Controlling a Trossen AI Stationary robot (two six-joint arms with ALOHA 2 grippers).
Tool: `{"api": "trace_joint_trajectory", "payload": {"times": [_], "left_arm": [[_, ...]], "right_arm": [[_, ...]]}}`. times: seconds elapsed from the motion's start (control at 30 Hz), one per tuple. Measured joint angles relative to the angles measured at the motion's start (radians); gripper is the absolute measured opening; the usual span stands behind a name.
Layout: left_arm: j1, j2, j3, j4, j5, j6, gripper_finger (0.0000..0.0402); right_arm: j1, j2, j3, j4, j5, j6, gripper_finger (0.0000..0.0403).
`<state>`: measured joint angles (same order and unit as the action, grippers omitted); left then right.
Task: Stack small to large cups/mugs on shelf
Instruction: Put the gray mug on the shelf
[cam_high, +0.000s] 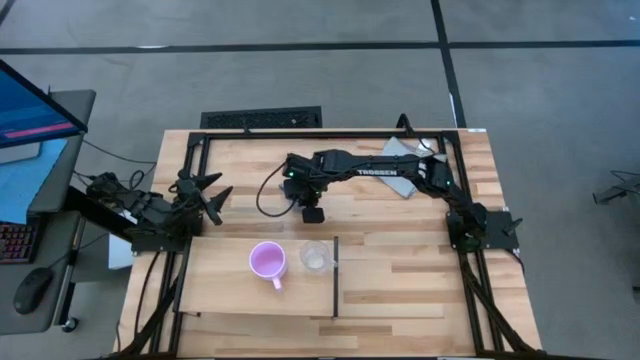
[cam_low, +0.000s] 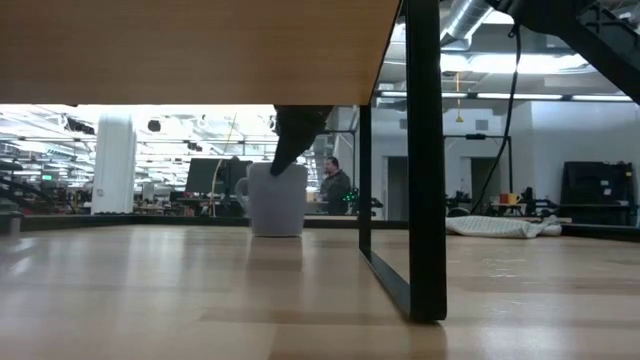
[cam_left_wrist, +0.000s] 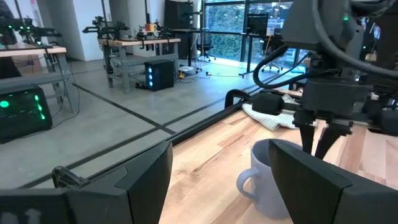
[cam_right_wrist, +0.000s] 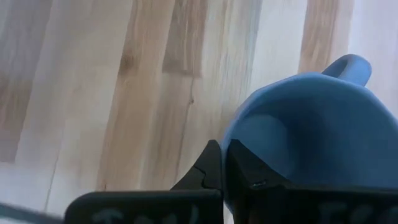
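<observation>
Spanning most of the overhead view, the striped wooden table (cam_high: 400, 300) carried a black metal frame (cam_high: 470, 290) and, toward its near side, the pale wooden shelf (cam_high: 220, 290) with its thin black dividing strip (cam_high: 336, 275). The right arm (cam_high: 380, 170) reached from the table's right side across the far half of the tabletop, its gripper (cam_high: 311, 212) pointing down just beyond the shelf's far edge. That right gripper (cam_right_wrist: 221, 163) was clenched on the rim of the blue-grey mug (cam_right_wrist: 305, 130), one finger inside the bowl and one outside against the wall. At table height the mug (cam_low: 277, 200) stood upright on the tabletop, under the edge of the shelf board, with the dark fingers (cam_low: 290, 140) coming down onto its rim. The left arm (cam_high: 140, 215) waited at the table's left edge; its left gripper (cam_high: 205, 195) stood released with fingers spread wide and nothing between them, facing the blue-grey mug (cam_left_wrist: 264, 183) from well apart. A grey cloth (cam_high: 410, 155) lay crumpled near the far right corner, partly under the right arm. On the shelf, left of the dividing strip, the pink-purple mug (cam_high: 267, 262) stood upright, handle toward the near edge. Just beside it, nearer the strip, stood the small clear cup (cam_high: 315, 256), apart from the mug.
</observation>
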<state>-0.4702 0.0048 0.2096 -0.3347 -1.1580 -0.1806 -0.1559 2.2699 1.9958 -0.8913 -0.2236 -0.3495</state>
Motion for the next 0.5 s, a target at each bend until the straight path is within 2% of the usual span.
{"api": "trace_joint_trajectory", "payload": {"times": [0.23,0.5], "left_arm": [[0.0,0.0,0.0,0.0,0.0,0.0,0.0256],[0.0,0.0,0.0,0.0,0.0,0.0,0.0256]], "right_arm": [[0.004,0.004,-0.001,0.031,-0.009,-0.002,0.0017],[0.005,0.006,-0.003,0.032,-0.018,0.014,0.0046]]}}
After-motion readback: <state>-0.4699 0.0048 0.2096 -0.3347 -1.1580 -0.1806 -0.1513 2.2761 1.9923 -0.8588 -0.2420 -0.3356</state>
